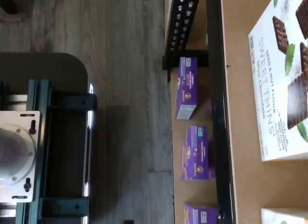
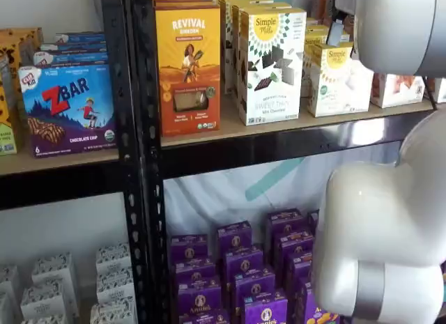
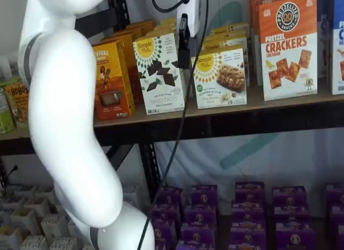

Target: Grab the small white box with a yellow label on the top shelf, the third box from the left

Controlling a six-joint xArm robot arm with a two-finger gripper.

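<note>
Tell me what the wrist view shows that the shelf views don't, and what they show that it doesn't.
Only the wrist view shows the grey wood floor and the dark mount with teal brackets.

Only the shelf views show the whole small white box, the orange pretzel cracker box, the arm and the gripper, seen side-on.

Both show the tall Sweet Thins box, the top shelf and purple boxes lower down.
</note>
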